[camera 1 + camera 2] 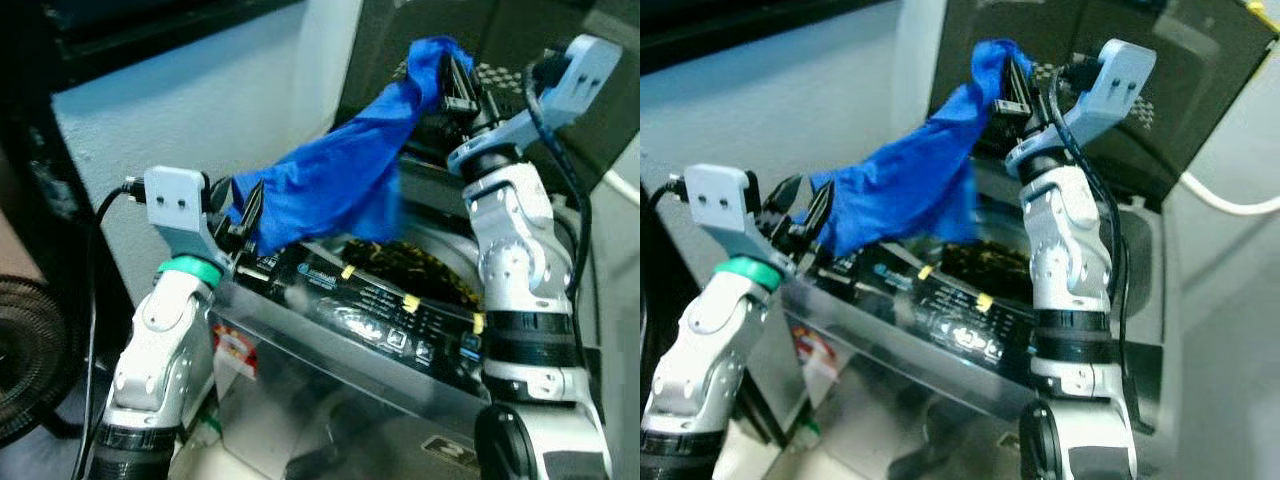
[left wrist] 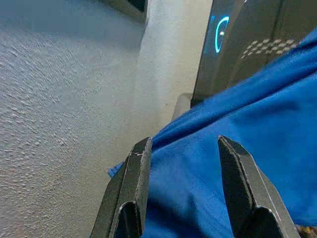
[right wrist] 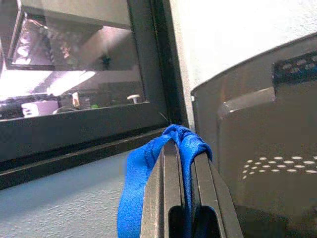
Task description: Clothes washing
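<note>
A blue garment [image 1: 330, 180] hangs stretched between my two grippers above the top-loading washing machine [image 1: 380, 320]. My right gripper [image 1: 455, 75] is raised high by the machine's open lid [image 1: 1200, 90] and is shut on the garment's upper end, which bunches over its fingertips [image 3: 171, 148]. My left gripper [image 1: 240, 215] is lower, at the machine's left front corner. Its fingers [image 2: 136, 168] stand open, with the blue garment [image 2: 237, 124] lying between and beyond them. Dark patterned laundry [image 1: 420, 265] lies inside the drum opening below the garment.
A pale textured wall [image 1: 200, 100] runs close along the machine's left side. A round dark fan [image 1: 25, 350] stands on the floor at the far left. A white hose [image 1: 1230, 205] curves behind the machine on the right. A dark window frame [image 3: 74, 129] sits above.
</note>
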Robot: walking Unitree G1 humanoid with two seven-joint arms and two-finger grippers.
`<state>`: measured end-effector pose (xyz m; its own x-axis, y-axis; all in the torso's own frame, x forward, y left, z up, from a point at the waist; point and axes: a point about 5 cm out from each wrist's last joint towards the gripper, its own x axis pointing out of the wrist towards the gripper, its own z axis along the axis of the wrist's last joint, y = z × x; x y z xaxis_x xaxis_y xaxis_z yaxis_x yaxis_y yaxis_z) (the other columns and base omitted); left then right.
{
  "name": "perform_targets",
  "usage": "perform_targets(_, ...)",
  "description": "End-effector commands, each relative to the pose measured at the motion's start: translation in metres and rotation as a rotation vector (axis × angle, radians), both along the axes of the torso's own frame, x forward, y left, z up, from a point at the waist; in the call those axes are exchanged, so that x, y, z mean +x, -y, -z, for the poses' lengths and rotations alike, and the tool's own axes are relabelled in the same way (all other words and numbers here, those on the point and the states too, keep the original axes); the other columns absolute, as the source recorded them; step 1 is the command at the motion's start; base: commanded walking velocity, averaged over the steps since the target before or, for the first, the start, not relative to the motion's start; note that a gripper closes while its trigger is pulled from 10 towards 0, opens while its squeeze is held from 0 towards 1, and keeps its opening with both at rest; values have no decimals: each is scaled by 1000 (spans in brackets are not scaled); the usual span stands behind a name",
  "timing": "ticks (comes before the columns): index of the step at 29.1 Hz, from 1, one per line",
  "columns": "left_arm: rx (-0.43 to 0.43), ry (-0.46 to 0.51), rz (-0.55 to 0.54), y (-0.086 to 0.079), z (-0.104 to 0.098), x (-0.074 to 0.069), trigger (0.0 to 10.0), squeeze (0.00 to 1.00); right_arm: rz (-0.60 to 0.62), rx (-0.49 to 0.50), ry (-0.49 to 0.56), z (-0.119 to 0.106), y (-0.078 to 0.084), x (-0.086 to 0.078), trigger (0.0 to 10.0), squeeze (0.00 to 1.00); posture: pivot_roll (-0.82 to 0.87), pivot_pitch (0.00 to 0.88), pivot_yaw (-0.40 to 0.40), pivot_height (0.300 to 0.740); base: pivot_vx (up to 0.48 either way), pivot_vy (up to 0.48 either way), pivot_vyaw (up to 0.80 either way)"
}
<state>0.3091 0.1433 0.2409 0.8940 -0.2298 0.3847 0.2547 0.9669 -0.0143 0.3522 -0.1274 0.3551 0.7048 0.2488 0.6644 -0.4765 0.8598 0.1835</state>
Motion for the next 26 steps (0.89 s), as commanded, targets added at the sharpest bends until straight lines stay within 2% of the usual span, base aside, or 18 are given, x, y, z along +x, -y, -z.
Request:
perform_targets(1,0,-27,11,4,3,0,10000,0,15,-15,-11,1,3,3,10000,0,77,21,-64,740,0,0,-800)
perform_targets(7,64,-7,-8,-5,0,-9,10000,0,2,-105,-55,13,-9,10,10000,0,108,25,-92,740,0,0,-800)
perform_targets(10,37,-26,-28,-11,0,-13,10000,0,-4,-137,-77,20,-12,10,10000,0,108,25,-92,740,0,0,-800)
perform_targets(17,40,-35,-41,-14,2,-19,10000,0,15,-151,-106,30,-8,10,10000,0,118,13,-94,740,0,0,-800)
perform_targets(26,28,-36,-16,-12,0,-19,10000,0,31,-159,-103,30,-5,10,10000,0,116,2,-78,740,0,0,-800)
